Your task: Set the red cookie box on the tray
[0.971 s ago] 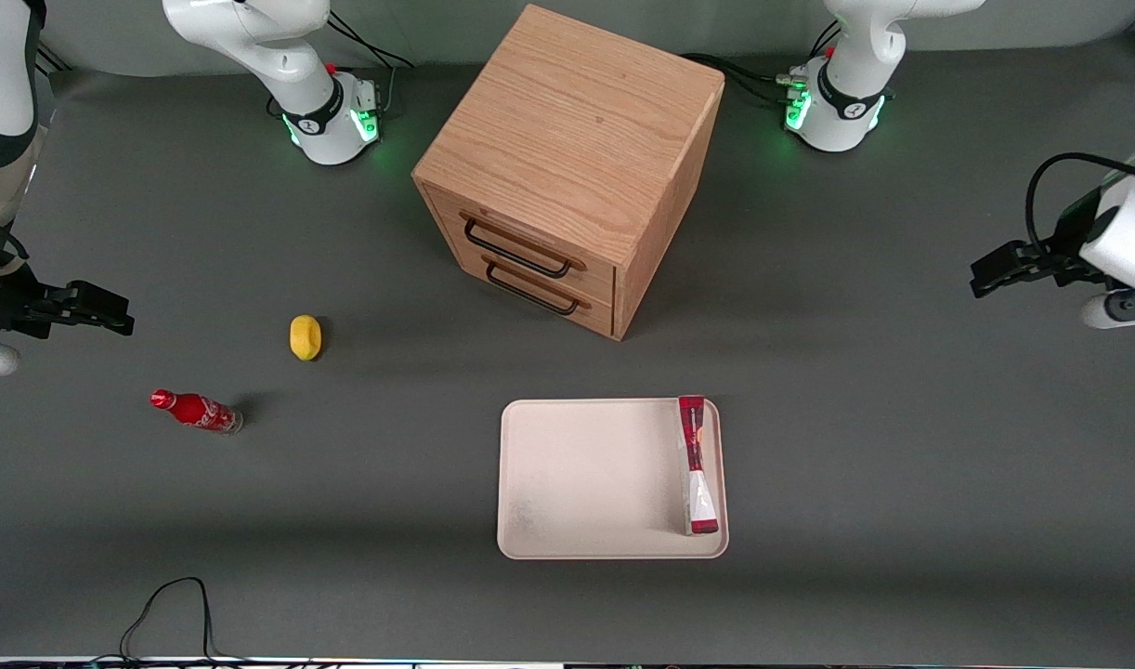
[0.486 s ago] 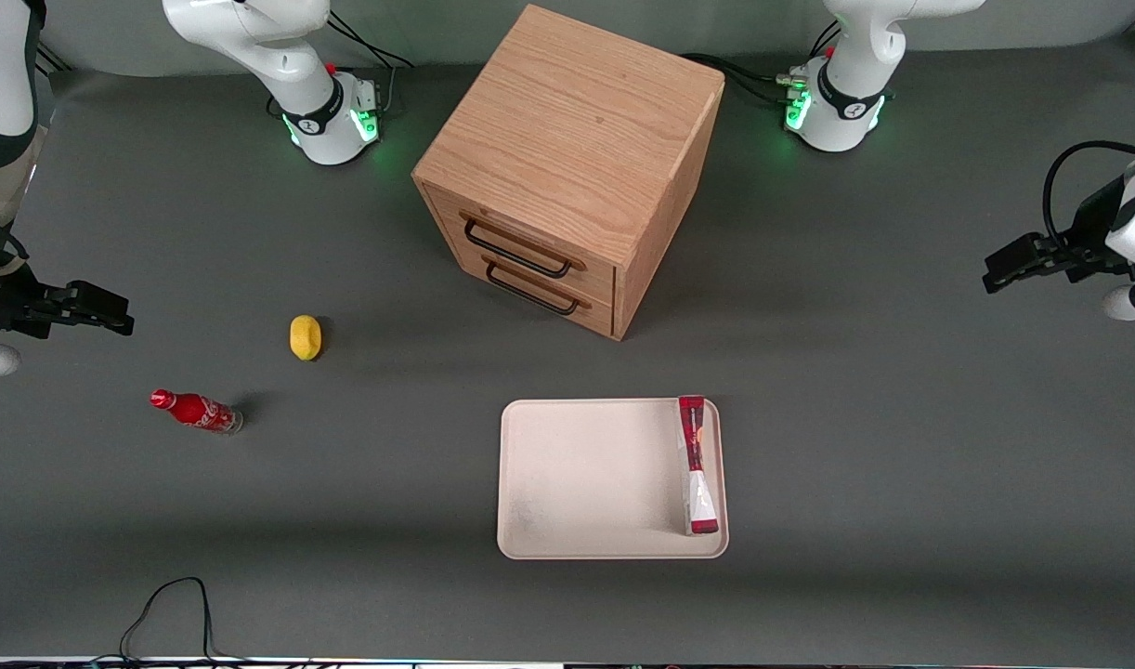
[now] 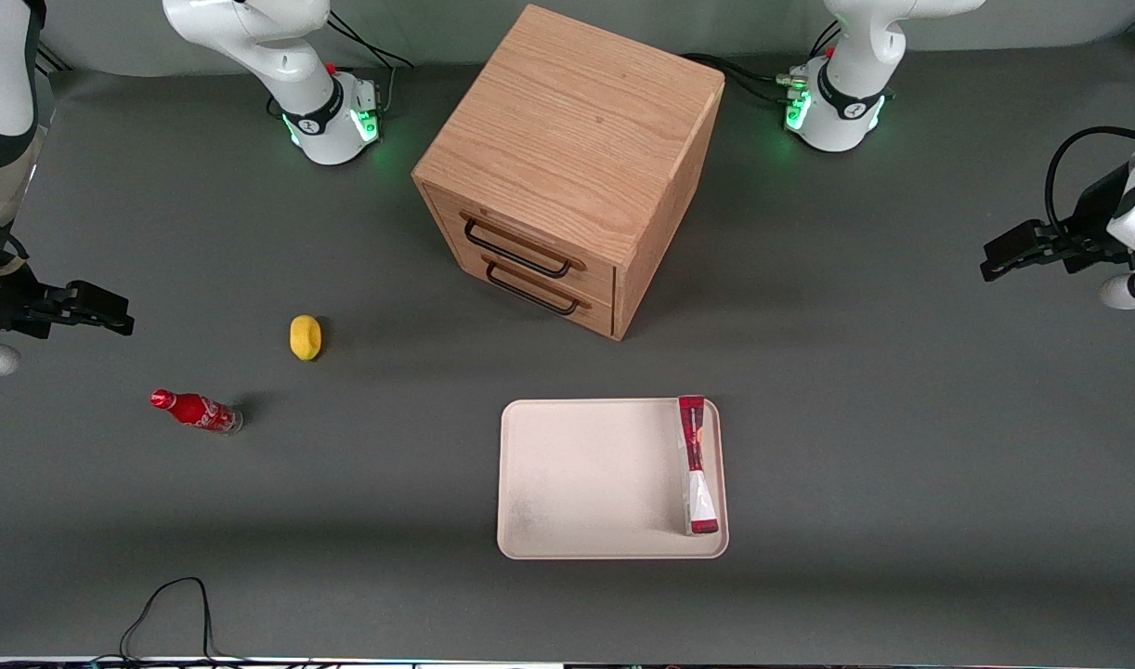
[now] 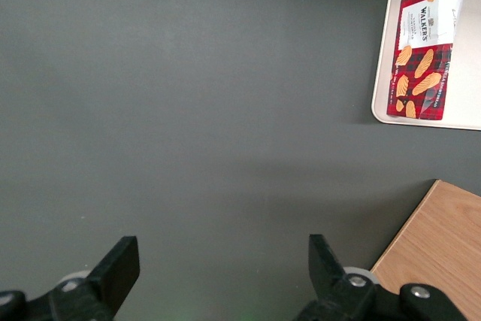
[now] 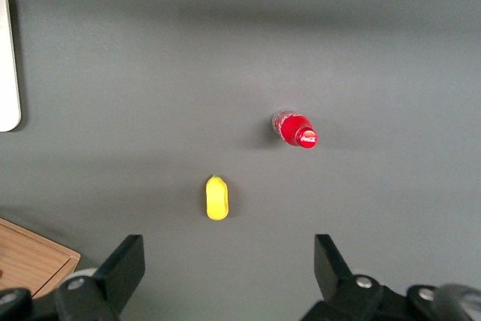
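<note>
The red cookie box [image 3: 695, 465] stands on its long narrow side on the cream tray [image 3: 586, 474], along the tray's edge at the working arm's end. Nothing holds it. The left wrist view shows its face [image 4: 423, 58] with the white patch and cookie pictures, inside the tray's rim [image 4: 381, 88]. My gripper [image 3: 995, 265] hangs high over bare table toward the working arm's end, well apart from the tray and farther from the front camera than it. Its jaws stand wide open [image 4: 222, 249] with only grey table between them.
A wooden two-drawer cabinet [image 3: 567, 167] stands mid-table, farther from the front camera than the tray; its corner [image 4: 436, 253] shows in the left wrist view. A yellow object [image 3: 305, 336] and a small red cola bottle [image 3: 196, 410] lie toward the parked arm's end. A black cable [image 3: 168, 604] loops at the table's near edge.
My gripper has drawn a little away from the tray, higher and farther from the front camera. The cookie box has stayed where it stands on the tray.
</note>
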Controlling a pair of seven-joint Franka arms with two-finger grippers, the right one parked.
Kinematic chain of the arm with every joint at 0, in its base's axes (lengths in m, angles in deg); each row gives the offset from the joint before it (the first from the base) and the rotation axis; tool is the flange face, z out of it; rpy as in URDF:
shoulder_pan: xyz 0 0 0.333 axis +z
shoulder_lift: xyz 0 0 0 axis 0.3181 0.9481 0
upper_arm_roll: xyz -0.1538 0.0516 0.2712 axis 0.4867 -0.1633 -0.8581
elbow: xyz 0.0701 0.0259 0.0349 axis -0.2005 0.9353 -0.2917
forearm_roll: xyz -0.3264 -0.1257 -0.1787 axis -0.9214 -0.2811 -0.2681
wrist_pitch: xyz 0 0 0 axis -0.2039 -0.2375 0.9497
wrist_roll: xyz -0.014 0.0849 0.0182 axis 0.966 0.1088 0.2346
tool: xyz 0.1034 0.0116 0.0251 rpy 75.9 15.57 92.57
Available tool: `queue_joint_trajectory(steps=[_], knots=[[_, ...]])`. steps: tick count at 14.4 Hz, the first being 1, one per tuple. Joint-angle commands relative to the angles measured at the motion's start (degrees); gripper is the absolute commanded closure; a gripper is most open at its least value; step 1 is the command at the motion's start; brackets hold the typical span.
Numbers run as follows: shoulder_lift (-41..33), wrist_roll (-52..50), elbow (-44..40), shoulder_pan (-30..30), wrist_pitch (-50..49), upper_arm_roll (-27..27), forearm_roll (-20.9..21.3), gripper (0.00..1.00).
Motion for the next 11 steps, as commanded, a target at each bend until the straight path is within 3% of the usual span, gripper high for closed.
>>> queue_joint_trajectory(steps=[1,11], knots=[[-0.4,0.9,-0.3,-0.6,-3.1,-0.4,-0.4,0.0],[-0.4,0.9,-0.2,-0.2,-4.8,-0.1,1.4,0.0]])
